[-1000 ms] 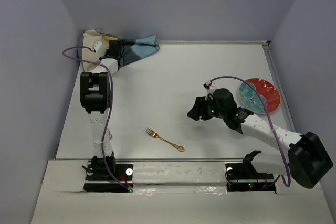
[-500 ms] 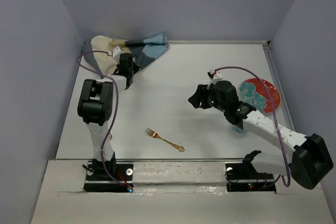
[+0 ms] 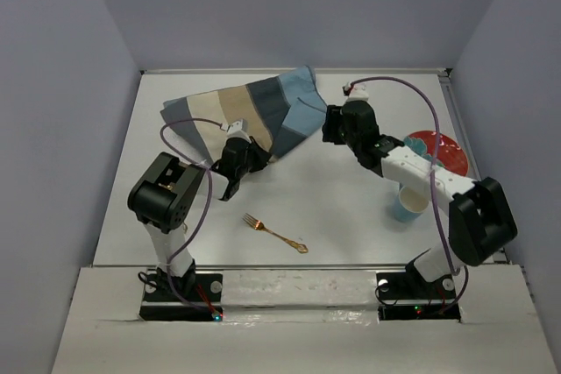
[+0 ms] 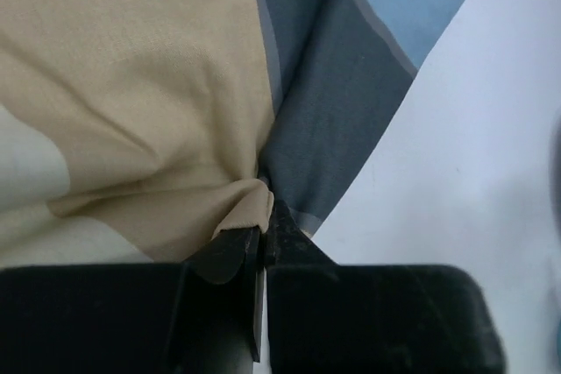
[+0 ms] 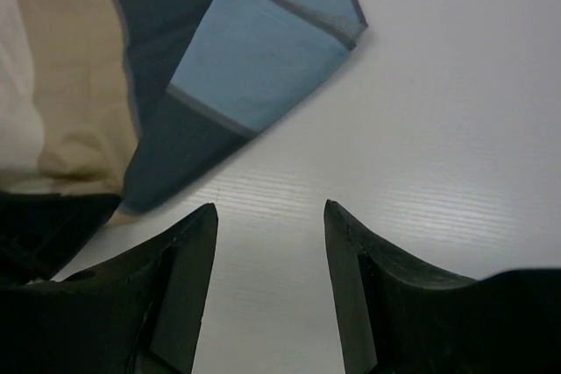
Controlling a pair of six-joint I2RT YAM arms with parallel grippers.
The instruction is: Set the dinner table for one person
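Left wrist alone shows fingers (image 4: 230, 254) pinching placemat (image 4: 131, 102).

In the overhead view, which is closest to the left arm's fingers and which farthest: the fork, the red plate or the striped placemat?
1. Striped placemat: pinched in the left fingers, spread toward the far wall.
2. Fork: right of them, toward the arm bases.
3. Red plate: far right side.
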